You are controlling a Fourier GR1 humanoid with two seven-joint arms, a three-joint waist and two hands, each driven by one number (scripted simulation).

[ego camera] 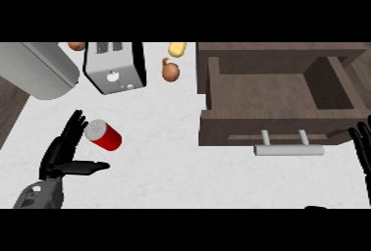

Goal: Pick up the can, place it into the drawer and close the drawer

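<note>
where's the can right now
In the head view the can lies on the counter at the left, beside the left hand, below the toaster.

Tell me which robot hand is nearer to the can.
Left. The left robot hand is open just beside the can, on its left. The right robot hand rests far off at the right edge.

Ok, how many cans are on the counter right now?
1: the red can stands on the white counter, beside the open left hand. More could be hidden behind the toaster.
</note>
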